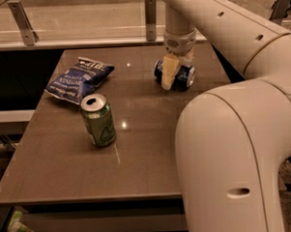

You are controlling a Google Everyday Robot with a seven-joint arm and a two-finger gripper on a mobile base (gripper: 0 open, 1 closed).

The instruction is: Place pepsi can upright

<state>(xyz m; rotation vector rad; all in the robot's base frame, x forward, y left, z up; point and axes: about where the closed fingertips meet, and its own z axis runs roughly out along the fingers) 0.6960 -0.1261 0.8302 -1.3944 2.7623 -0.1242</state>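
The pepsi can (185, 76), dark blue with silver ends, lies on its side at the back right of the brown table (65, 160). My gripper (172, 79) hangs down from the white arm and sits right at the can. Its cream tip covers the can's middle, so blue shows on both sides of it. The near middle of the can is hidden behind the gripper.
A green can (98, 120) with a silver top stands upright at the table's centre left. A blue chip bag (78, 78) lies at the back left. A glass rail with metal posts (151, 16) runs behind the table. My bulky white arm (234, 157) covers the right side.
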